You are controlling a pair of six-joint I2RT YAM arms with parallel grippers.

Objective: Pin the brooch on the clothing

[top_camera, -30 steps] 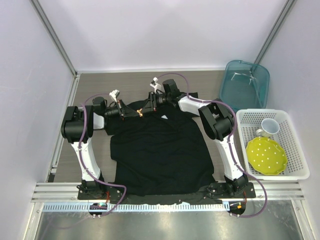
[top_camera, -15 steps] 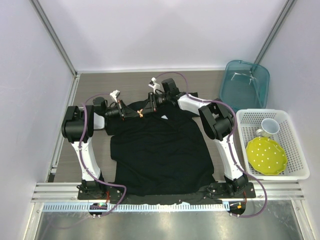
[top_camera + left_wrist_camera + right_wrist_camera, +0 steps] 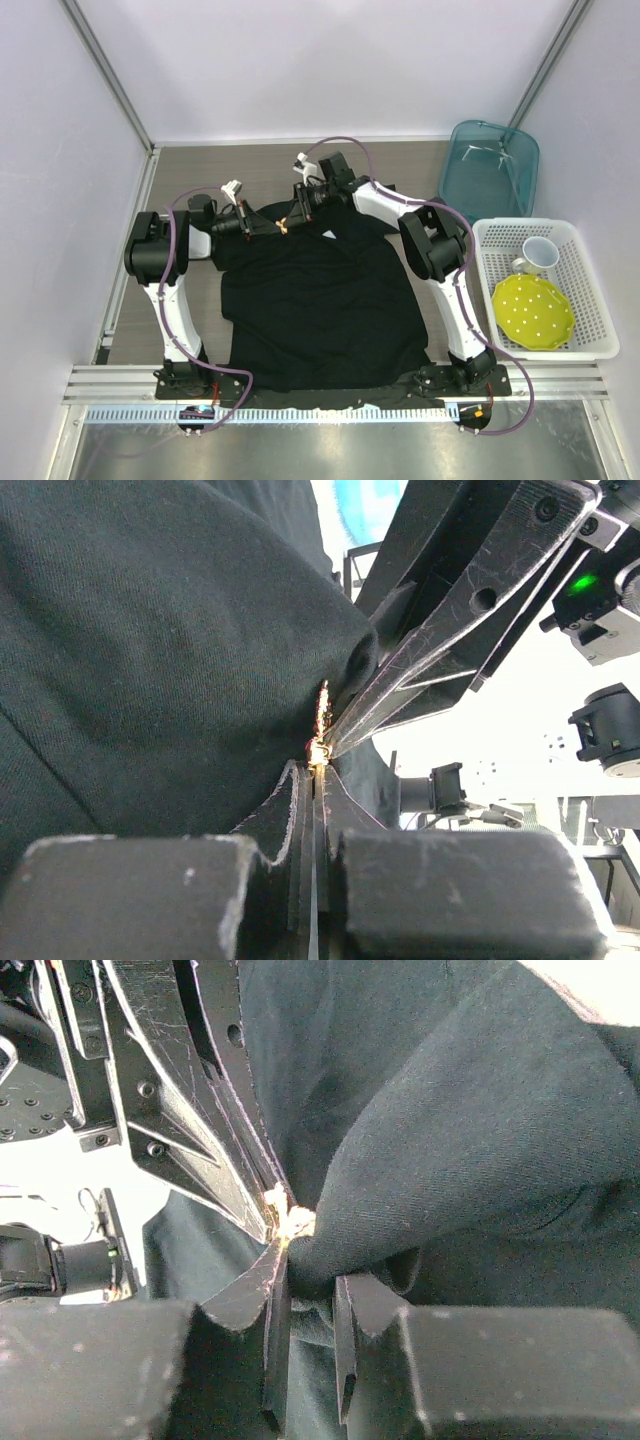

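The black T-shirt [image 3: 320, 300] lies flat on the table, its white chest label [image 3: 328, 235] near the collar. The two grippers meet tip to tip at the raised collar edge. My left gripper [image 3: 272, 224] is shut on the small golden-orange brooch [image 3: 283, 224]. In the left wrist view the brooch [image 3: 322, 720] sits at my left gripper's [image 3: 320, 765] tips against the cloth [image 3: 150, 630]. My right gripper [image 3: 293, 215] is shut on a fold of the shirt. In the right wrist view that fold [image 3: 480, 1110] fills my right gripper [image 3: 312, 1280], and the brooch [image 3: 290, 1220] touches it.
A teal bin [image 3: 490, 165] stands at the back right. A white basket [image 3: 590, 350] at the right holds a yellow dotted plate [image 3: 533, 310] and a white cup [image 3: 540, 253]. White walls close in the back and sides.
My right arm's wrist has turned slightly. The brooch and the pinched collar stay almost in the same spot.
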